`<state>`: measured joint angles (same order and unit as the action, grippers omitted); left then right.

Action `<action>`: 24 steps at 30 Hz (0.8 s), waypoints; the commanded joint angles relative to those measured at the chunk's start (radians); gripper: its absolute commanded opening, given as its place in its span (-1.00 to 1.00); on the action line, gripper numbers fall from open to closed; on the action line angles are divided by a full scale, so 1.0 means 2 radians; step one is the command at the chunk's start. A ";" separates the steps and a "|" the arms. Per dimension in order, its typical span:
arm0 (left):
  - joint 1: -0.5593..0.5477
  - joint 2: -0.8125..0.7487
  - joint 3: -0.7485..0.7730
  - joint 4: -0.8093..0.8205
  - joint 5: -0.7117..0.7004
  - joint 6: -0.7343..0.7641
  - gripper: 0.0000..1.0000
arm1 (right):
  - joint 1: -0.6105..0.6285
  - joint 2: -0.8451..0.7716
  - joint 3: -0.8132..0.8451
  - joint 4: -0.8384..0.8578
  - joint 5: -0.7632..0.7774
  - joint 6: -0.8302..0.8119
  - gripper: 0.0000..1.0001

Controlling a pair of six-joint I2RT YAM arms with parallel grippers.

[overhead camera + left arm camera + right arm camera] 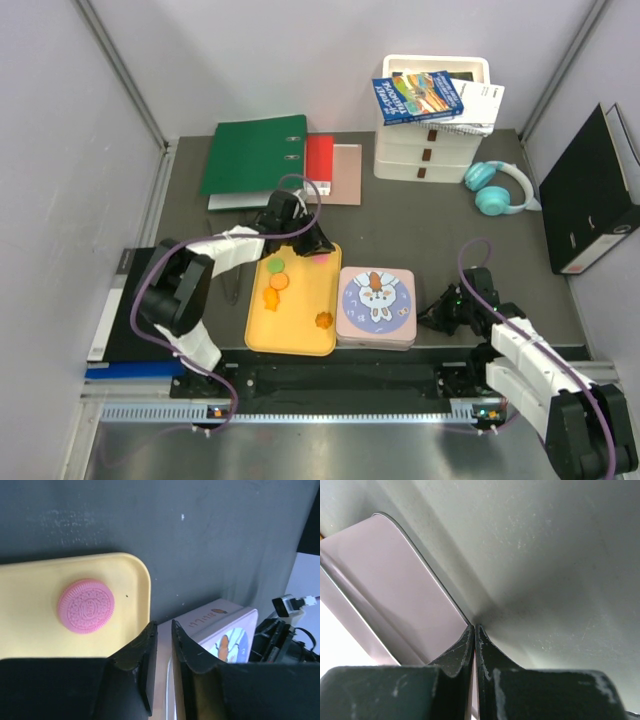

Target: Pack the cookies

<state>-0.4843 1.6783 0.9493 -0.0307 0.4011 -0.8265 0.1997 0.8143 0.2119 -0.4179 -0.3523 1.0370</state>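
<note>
The right gripper (474, 628) lies low over the bench (420, 230), just to the right of the tin (375, 307). Its jaws are pressed together with nothing between them, and the tips point at the tin's side wall. Whether they touch that wall cannot be told.

The tin is roughly square, pale pink, and its lid is on. The rabbit drawn on the lid has its ears toward the far side. Its left wall sits just beside the yellow tray (295, 335). The tray is oblong, and its long axis runs from near to far.

All five cookies lie flat on the tray. Nearest is an orange cookie (323, 320), by the tray's right rim close to the tin. Farther back on the left come an oblong orange cookie (270, 299), a round orange cookie (280, 281) and a green cookie (275, 265), in a short row leading away. The pink cookie (86, 605) lies in the far right corner with its embossed face up. Being round, it has no long axis.

The left gripper (162, 630) hangs over that far right corner, at the tray's rim and just beside the pink cookie without touching it. Its jaws stand a narrow slit apart and hold nothing.

Beyond the tray are a green binder (255, 153) with a red book (319, 157) beside it. To the right are a white drawer unit (425, 155) topped with books, and teal headphones (497, 187).
</note>
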 commanded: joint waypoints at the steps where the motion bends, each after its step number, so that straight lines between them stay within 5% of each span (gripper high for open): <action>1: 0.000 0.034 0.029 0.003 0.016 0.016 -0.57 | -0.002 0.004 0.020 -0.010 0.010 -0.012 -1.00; 24: -0.022 0.029 0.004 0.030 0.079 0.018 -0.82 | -0.002 0.022 0.019 0.008 0.010 -0.009 -1.00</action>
<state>-0.5190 1.7912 0.9813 -0.0097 0.5346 -0.8082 0.1997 0.8463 0.2211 -0.4049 -0.3599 1.0302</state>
